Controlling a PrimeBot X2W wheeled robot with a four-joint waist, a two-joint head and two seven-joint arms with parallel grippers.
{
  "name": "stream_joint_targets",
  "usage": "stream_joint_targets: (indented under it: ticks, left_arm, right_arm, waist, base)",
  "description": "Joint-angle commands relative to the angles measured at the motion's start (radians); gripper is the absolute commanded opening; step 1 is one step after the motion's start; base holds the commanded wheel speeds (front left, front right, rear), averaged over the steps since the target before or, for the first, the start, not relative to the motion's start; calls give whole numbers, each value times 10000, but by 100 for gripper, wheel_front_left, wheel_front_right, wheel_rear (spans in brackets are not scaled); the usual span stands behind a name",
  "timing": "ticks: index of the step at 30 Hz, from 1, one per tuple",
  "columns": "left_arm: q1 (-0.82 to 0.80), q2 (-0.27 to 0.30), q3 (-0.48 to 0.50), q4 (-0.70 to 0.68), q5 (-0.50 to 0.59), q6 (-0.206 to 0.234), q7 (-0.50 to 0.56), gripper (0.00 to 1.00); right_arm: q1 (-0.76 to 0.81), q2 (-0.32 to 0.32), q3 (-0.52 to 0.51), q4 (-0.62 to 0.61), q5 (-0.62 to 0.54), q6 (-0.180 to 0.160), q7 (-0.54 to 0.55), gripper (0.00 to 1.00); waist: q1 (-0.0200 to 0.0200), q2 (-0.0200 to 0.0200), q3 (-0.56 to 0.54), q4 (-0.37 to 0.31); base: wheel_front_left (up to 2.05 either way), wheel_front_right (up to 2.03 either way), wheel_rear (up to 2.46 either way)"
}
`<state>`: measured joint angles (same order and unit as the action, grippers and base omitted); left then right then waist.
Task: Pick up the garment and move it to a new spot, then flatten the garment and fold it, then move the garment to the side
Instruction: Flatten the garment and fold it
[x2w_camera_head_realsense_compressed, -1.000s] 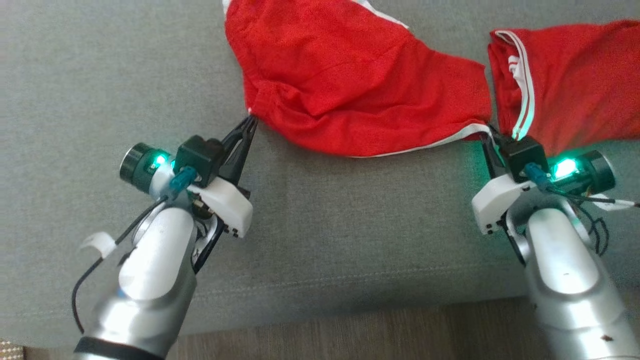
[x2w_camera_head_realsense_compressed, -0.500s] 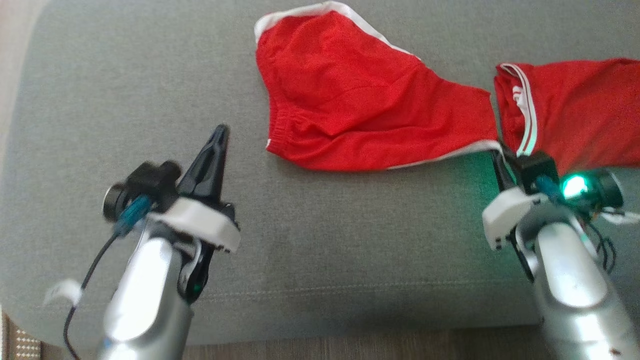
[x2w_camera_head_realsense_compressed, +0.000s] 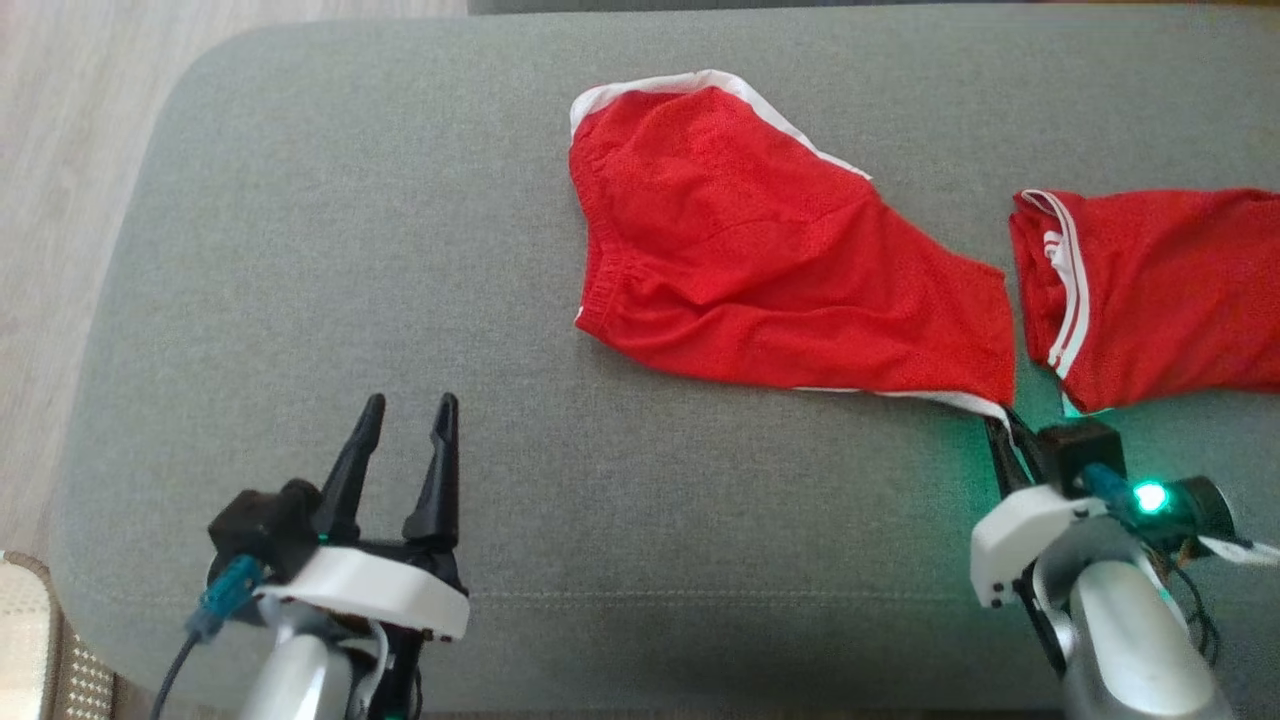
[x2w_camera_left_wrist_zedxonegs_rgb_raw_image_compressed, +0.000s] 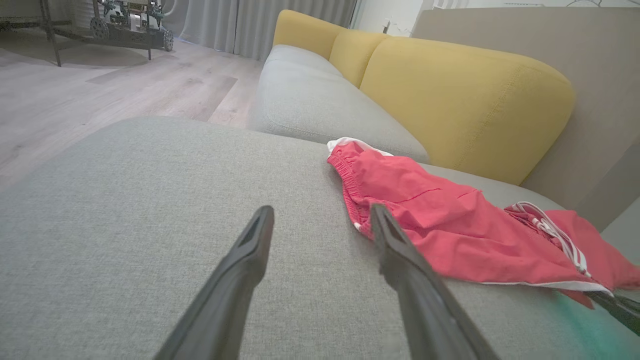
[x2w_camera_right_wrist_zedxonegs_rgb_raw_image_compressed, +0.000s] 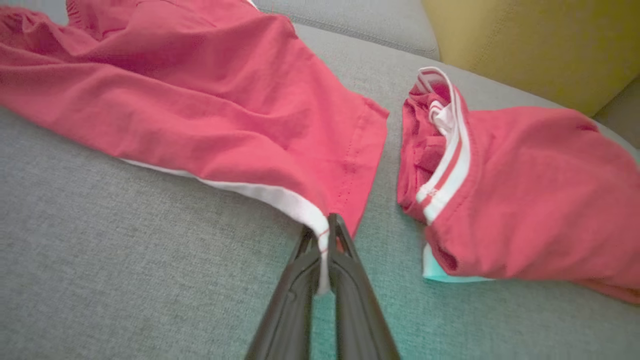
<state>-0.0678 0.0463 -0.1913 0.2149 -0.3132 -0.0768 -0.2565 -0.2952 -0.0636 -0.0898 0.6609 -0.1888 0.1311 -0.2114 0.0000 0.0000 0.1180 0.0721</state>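
The garment (x2w_camera_head_realsense_compressed: 760, 280), red shorts with white trim, lies spread on the grey cushion (x2w_camera_head_realsense_compressed: 300, 250). My right gripper (x2w_camera_head_realsense_compressed: 1003, 428) is shut on its white-trimmed near right corner (x2w_camera_right_wrist_zedxonegs_rgb_raw_image_compressed: 320, 225). My left gripper (x2w_camera_head_realsense_compressed: 405, 420) stands open over bare cushion, well to the left of the garment's waistband edge (x2w_camera_head_realsense_compressed: 585, 310), with nothing between its fingers. In the left wrist view the garment (x2w_camera_left_wrist_zedxonegs_rgb_raw_image_compressed: 450, 220) lies just beyond and to the right of the open left gripper (x2w_camera_left_wrist_zedxonegs_rgb_raw_image_compressed: 320, 220).
A second red garment (x2w_camera_head_realsense_compressed: 1150, 290) with white stripes lies folded at the right, close beside the first, also in the right wrist view (x2w_camera_right_wrist_zedxonegs_rgb_raw_image_compressed: 525, 185). Yellow back cushions (x2w_camera_left_wrist_zedxonegs_rgb_raw_image_compressed: 465, 100) stand behind the seat. Wood floor (x2w_camera_head_realsense_compressed: 60, 150) runs along the left.
My left gripper has let go of the garment's left corner, opened and drawn back toward me and to the left. The garment has settled flat. The head camera has also shifted.
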Motion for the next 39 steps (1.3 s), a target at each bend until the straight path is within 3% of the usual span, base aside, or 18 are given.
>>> stream_joint_targets:
  ticks: [1,5,12,19,32,39]
  left_arm:
    - [-261,42,247,-398,16,124,-53,100]
    - [-158,41,207,-451,29,281,-53,100]
    - [-53,40,324,-659,-2,379,-53,100]
    - [-8,40,195,-600,-102,419,-53,100]
    - [-1630,40,-26,677,38,153,-53,100]
    - [-2343,40,-138,1072,60,74,-53,100]
  right_arm:
    - [-8,91,199,-351,51,-4,-151,100]
    - [310,121,-186,-953,333,-4,-303,100]
    - [1055,130,145,-2009,3158,-4,-439,100]
    - [1399,132,361,-1934,4442,-4,-458,100]
    - [-326,133,1085,-502,6801,-4,-380,100]
    - [-1171,133,1274,924,6397,-4,-409,100]
  waist:
    - [0,0,-46,7]
    - [0,0,-156,-43]
    - [0,0,-328,-201]
    - [0,0,-259,-359]
    - [0,0,872,-687]
    - [0,0,1277,-651]
  base:
    - [0,0,0]
    - [0,0,0]
    - [0,0,0]
    - [0,0,0]
    - [0,0,0]
    - [0,0,0]
